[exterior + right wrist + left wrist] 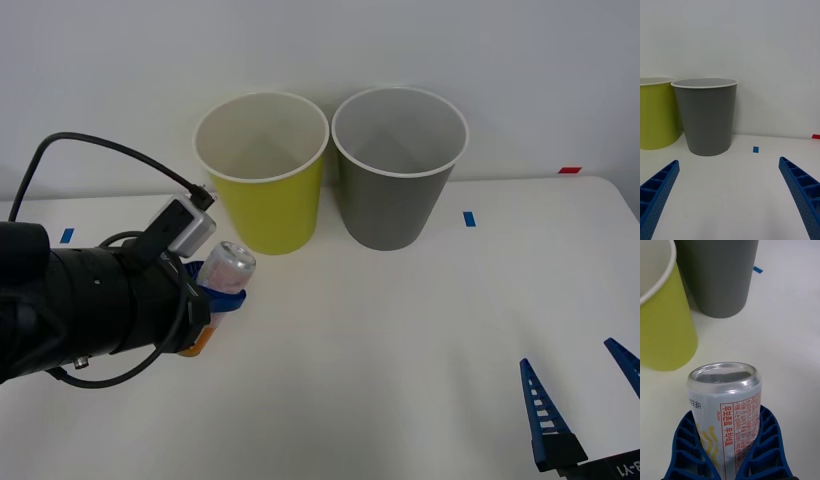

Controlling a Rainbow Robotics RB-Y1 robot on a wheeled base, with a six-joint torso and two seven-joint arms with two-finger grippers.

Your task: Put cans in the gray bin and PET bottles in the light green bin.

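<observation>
Can [226, 266] sat clenched in our left gripper [222, 298], not yet binned; gray bin [398, 170] awaited; right gripper [582, 400] idled, fingers apart.

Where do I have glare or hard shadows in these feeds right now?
Front view: even light, only soft shadows by the green bin and gray bin. Left wrist view: mild sheen on the can top in the left gripper, label readable. Right wrist view: flat light, no glare; right gripper open.
</observation>
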